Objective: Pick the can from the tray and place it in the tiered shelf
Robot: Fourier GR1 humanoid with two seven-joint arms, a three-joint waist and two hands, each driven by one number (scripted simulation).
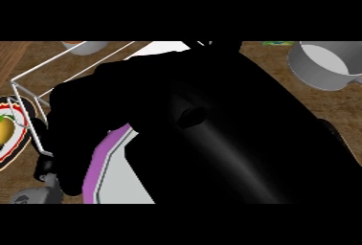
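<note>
Observed from beside the counter: a large black mass, taken to be the right hand (212,119) with its arm, fills the centre of the frame from the upper left down to the lower right and blocks most of the scene. Its fingers cannot be made out separately, so I cannot tell whether it is clenched, released or grasping anything. The can is not visible anywhere, and its place cannot be told; if it is there, it lies behind the black mass. The tiered shelf (71,60) shows in the upper left as thin white wires, with the dark mass overlapping its right part. Below the shelf, at the left edge, a plate (16,143) with a dark patterned rim carries a yellow-orange fruit (5,128). At the lower left corner a small dark part above a grey piece appears to be the left hand (44,168); its state cannot be told either. A purple-edged white surface (117,177) shows at the lower centre-left, partly covered by the black mass; whether it is the tray cannot be confirmed. A grey pot (326,64) stands in the upper right on the wooden counter (332,110), well apart from the shelf.
</note>
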